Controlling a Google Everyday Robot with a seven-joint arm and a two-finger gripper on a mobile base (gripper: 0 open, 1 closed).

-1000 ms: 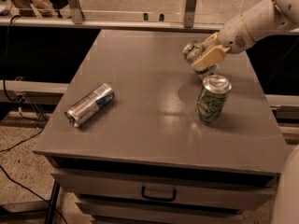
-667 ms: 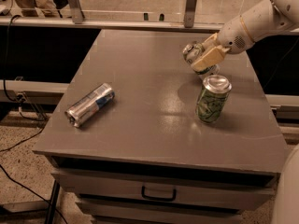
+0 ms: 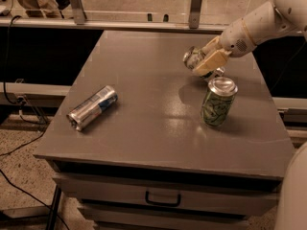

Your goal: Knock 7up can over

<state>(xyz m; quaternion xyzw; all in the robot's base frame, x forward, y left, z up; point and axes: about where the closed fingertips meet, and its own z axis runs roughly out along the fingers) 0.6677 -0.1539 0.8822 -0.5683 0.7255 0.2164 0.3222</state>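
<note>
The 7up can (image 3: 193, 57) is a pale silver can tipped over at the back right of the grey table (image 3: 144, 128), its silver top facing left. My gripper (image 3: 209, 63) sits right on it and covers most of its body. The arm comes in from the upper right. The can's lettering is hidden behind the gripper.
A darker green can with a scribbled pattern (image 3: 218, 102) stands upright just in front of the gripper. A silver-and-blue can (image 3: 92, 108) lies on its side at the table's left. A drawer with a handle (image 3: 163, 199) is below the front edge.
</note>
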